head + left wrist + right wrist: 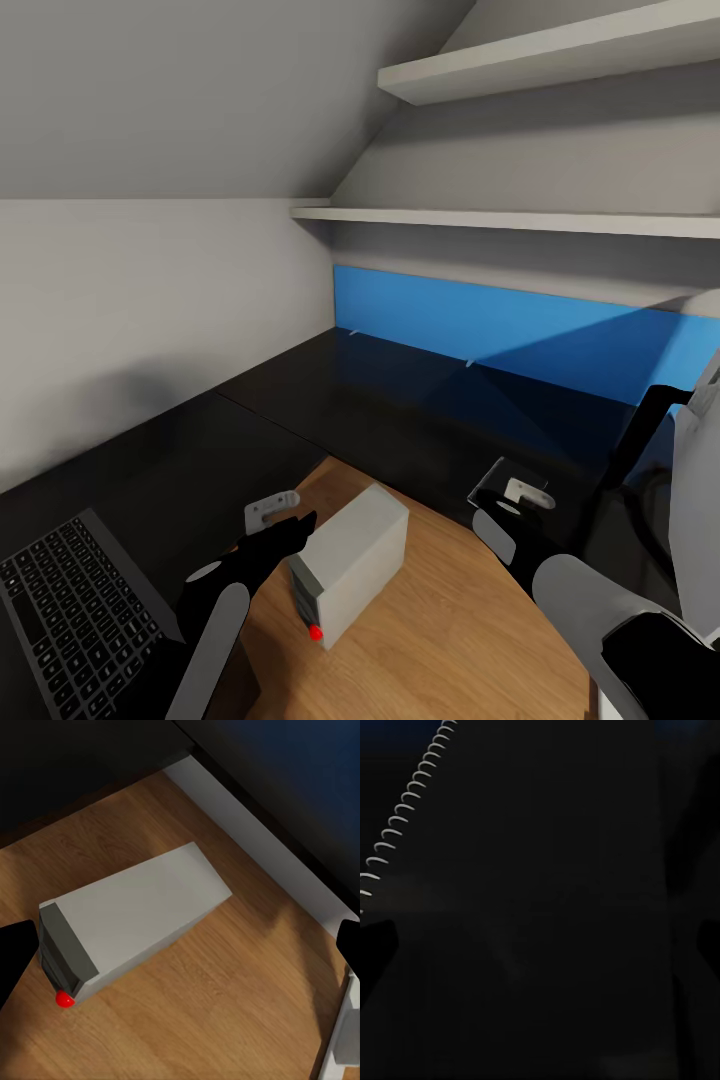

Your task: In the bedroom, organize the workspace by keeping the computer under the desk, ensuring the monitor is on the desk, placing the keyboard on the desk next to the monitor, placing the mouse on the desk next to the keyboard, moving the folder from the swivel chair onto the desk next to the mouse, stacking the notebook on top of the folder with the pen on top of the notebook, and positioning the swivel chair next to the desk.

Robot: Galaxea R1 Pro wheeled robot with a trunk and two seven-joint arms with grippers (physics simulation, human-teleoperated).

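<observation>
One keyboard, dark keys in grey frame, flat on the glossy black desk at far left. Left gripper poised above the wood floor with fingers spread wide and empty; beneath it the computer, light grey tower with red light, just outside the desk edge. Right gripper low over the desktop at right, fingertips parted around a dark spiral-bound notebook, grip impossible to confirm; blue back panel behind.

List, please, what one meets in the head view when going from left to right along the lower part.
keyboard → left hand → computer → right hand → swivel chair
</observation>
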